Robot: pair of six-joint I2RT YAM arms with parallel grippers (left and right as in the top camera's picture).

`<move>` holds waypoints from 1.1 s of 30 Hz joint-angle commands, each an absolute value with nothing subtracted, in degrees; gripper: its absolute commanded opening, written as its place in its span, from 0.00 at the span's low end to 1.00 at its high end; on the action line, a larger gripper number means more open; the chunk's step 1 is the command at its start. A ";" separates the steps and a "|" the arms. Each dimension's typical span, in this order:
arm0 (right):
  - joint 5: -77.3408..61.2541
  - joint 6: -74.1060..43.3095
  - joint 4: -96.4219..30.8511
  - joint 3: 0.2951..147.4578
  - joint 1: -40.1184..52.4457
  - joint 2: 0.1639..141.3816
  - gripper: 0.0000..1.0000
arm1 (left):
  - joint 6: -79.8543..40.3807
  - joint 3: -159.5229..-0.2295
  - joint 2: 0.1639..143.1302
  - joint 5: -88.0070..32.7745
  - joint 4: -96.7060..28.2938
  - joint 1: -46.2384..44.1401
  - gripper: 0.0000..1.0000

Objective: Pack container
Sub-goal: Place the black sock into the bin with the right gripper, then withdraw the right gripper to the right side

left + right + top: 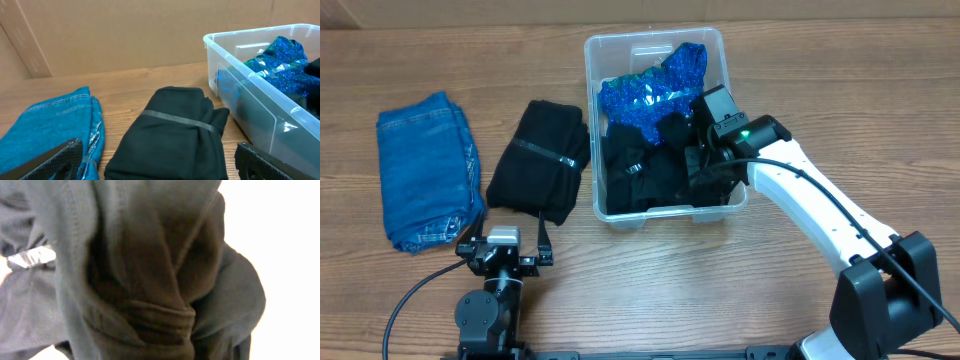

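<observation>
The clear container (655,38) stands at the middle back of the table and holds a sparkly blue garment (650,90) and black clothes (645,170). My right gripper (705,165) reaches down into the container's right side among the black clothes. Its wrist view is filled by dark fabric (150,280) and its fingers are hidden. My left gripper (505,250) is open and empty, raised above the table's front. Its fingers (160,165) frame a folded black garment (170,135) bound with a clear band. The container's wall (250,105) shows at the right there.
The folded black garment (540,160) lies just left of the container. Folded blue jeans (425,170) lie further left, and also show in the left wrist view (55,125). A cardboard wall stands behind the table.
</observation>
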State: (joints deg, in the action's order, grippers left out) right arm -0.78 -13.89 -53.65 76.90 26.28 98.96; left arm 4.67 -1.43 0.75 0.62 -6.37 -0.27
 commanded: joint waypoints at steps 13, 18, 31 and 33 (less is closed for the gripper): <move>-0.23 -10.46 -62.78 92.42 26.20 98.37 0.80 | 5.17 -1.23 0.27 0.16 -6.35 0.08 1.00; 0.14 -12.25 -65.65 95.33 24.60 98.08 0.77 | 5.17 -1.23 0.27 0.16 -6.35 0.08 1.00; 13.45 -12.16 -72.66 97.89 0.71 94.89 1.00 | 5.17 -1.23 0.27 0.16 -6.35 0.08 1.00; 13.45 -12.16 -72.62 97.89 -1.54 94.89 1.00 | 5.17 -1.23 0.27 0.16 -6.35 0.08 1.00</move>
